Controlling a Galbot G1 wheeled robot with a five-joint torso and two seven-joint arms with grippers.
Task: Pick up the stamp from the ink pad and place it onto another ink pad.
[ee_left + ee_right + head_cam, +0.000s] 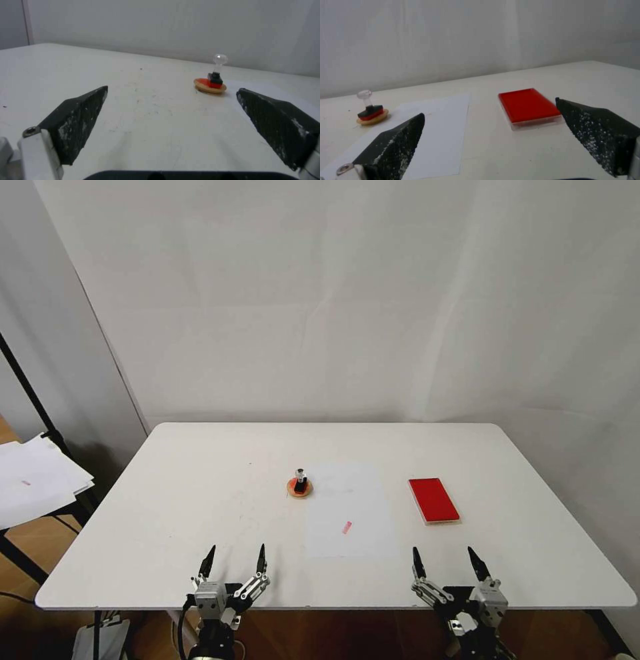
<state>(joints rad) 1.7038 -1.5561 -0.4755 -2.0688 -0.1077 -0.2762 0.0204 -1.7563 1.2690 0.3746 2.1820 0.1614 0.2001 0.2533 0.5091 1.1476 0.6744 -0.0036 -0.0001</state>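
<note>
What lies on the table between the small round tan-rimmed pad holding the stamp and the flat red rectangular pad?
A white paper sheet bearing a small red mark, seen in the head view.

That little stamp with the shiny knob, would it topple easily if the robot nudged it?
Probably. The stamp stands tall and narrow on the small round pad, so a side push may tip it. Its smooth rounded knob looks slippery to pinch. It seems rigid and likely light.
</note>
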